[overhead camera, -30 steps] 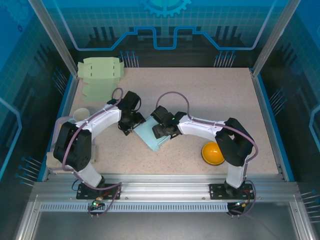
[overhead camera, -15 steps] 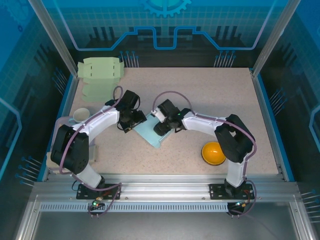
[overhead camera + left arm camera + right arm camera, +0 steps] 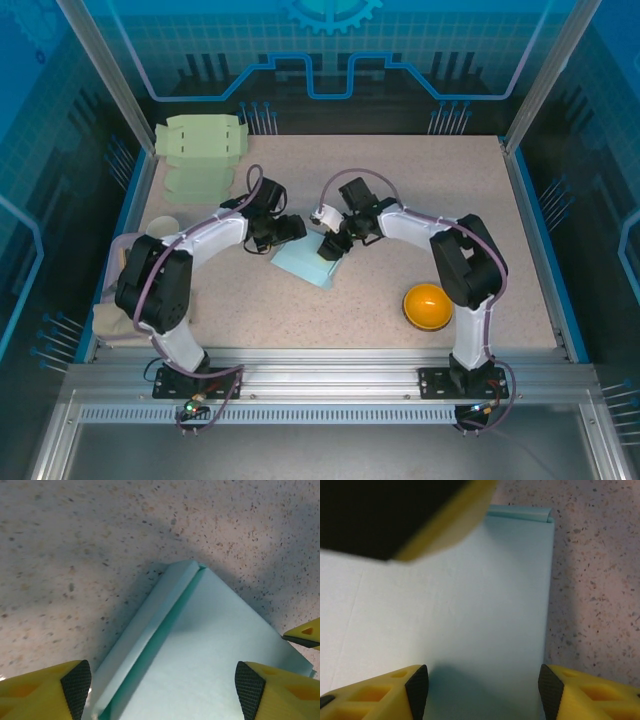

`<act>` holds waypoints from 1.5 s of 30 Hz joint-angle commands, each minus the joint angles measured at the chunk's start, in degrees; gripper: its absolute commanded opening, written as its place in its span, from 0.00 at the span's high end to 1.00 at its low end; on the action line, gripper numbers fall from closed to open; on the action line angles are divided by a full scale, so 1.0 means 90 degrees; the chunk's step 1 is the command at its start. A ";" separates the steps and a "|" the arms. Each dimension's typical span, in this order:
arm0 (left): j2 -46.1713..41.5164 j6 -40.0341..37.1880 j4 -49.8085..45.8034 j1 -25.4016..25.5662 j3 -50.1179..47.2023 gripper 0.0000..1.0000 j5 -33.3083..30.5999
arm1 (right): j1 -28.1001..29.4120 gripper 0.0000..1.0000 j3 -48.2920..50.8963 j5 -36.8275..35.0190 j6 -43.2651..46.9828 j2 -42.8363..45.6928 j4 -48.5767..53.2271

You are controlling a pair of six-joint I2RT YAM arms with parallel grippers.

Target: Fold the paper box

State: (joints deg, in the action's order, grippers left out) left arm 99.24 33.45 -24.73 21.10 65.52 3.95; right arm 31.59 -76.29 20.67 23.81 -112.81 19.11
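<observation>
The flattened light blue paper box (image 3: 305, 263) lies on the speckled table between my two arms. My left gripper (image 3: 284, 236) hovers over its far left edge, open, both pads wide apart above the blue sheet (image 3: 200, 655), which has a folded strip along its left side. My right gripper (image 3: 332, 243) hangs over the box's far right part, open too, and the pale sheet (image 3: 460, 610) spans the gap between its fingers. A yellow fingertip of the left gripper (image 3: 405, 515) crosses the top of the right wrist view.
A stack of pale green flat box blanks (image 3: 200, 150) lies at the back left. An orange bowl (image 3: 426, 306) sits near the right arm's base. A white cup (image 3: 163, 228) stands at the left edge by the left arm.
Both grippers have moved away from me toward the far side of the box and closer together. The right wrist has turned; the box has shifted slightly.
</observation>
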 commanded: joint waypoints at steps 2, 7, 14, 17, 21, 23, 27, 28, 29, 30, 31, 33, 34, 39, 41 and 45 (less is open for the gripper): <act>0.0222 -0.0146 0.0278 -0.0035 -0.0107 0.25 0.0432 | -0.0019 0.38 -0.0261 0.0050 0.0105 -0.0180 0.0335; 0.0200 0.0211 -0.0062 0.0018 -0.0447 0.25 0.0064 | -0.0032 0.37 -0.0433 -0.0390 -0.0513 -0.0054 0.0252; 0.0378 0.0972 -0.0331 0.0027 -0.0723 0.25 -0.0267 | 0.0288 0.32 -0.0679 -0.2936 -0.3260 0.0626 0.0958; 0.0406 0.1230 -0.0325 0.0028 -0.0759 0.24 -0.0225 | 0.0373 0.32 -0.0755 -0.3162 -0.4775 0.0682 0.1861; 0.0409 0.1527 -0.0405 0.0047 -0.0713 0.24 -0.0189 | 0.0460 0.32 0.0018 -0.2694 -0.6230 0.0989 0.1506; 0.0365 0.1631 -0.0459 0.0074 -0.0717 0.24 -0.0212 | 0.0515 0.32 0.0418 -0.2659 -0.6741 0.1139 0.1162; 0.0357 0.1794 -0.0599 0.0092 -0.0746 0.23 -0.0215 | 0.0552 0.33 0.0504 -0.2500 -0.6997 0.0952 0.1051; 0.0355 0.1846 -0.0655 0.0095 -0.0746 0.22 -0.0207 | 0.0560 0.34 0.0513 -0.2390 -0.7018 0.0883 0.0990; 0.0334 0.1909 -0.0693 0.0096 -0.0756 0.22 -0.0195 | 0.0565 0.34 0.0527 -0.2310 -0.7047 0.0820 0.0949; 0.0323 0.1968 -0.0726 0.0097 -0.0763 0.21 -0.0182 | 0.0571 0.35 0.0537 -0.2256 -0.7059 0.0758 0.0907; 0.0311 0.2047 -0.0757 0.0096 -0.0766 0.21 -0.0156 | 0.0586 0.35 0.0540 -0.2198 -0.7069 0.0704 0.0878; 0.0301 0.2226 -0.0860 0.0095 -0.0742 0.20 -0.0093 | 0.0589 0.37 0.0528 -0.2170 -0.7089 0.0608 0.0856; 0.0310 0.2329 -0.0917 0.0096 -0.0705 0.20 -0.0052 | 0.0598 0.38 0.0528 -0.2160 -0.7089 0.0582 0.0838; 0.0359 0.2632 -0.1280 0.0133 -0.0463 0.20 0.0045 | 0.0584 0.39 0.0491 -0.2188 -0.7023 0.0442 0.0844; 0.0385 0.2626 -0.1378 0.0169 -0.0362 0.21 -0.0001 | 0.0581 0.40 0.0462 -0.2227 -0.6982 0.0415 0.0864; 0.0425 0.2758 -0.1427 0.0185 -0.0362 0.21 -0.0038 | 0.0533 0.40 0.0424 -0.2217 -0.6961 0.0360 0.0888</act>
State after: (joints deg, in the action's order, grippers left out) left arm 100.79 56.27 -28.99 21.98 63.00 5.17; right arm 36.10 -71.99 0.47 -38.59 -107.44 26.33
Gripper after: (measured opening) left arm 0.789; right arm 0.604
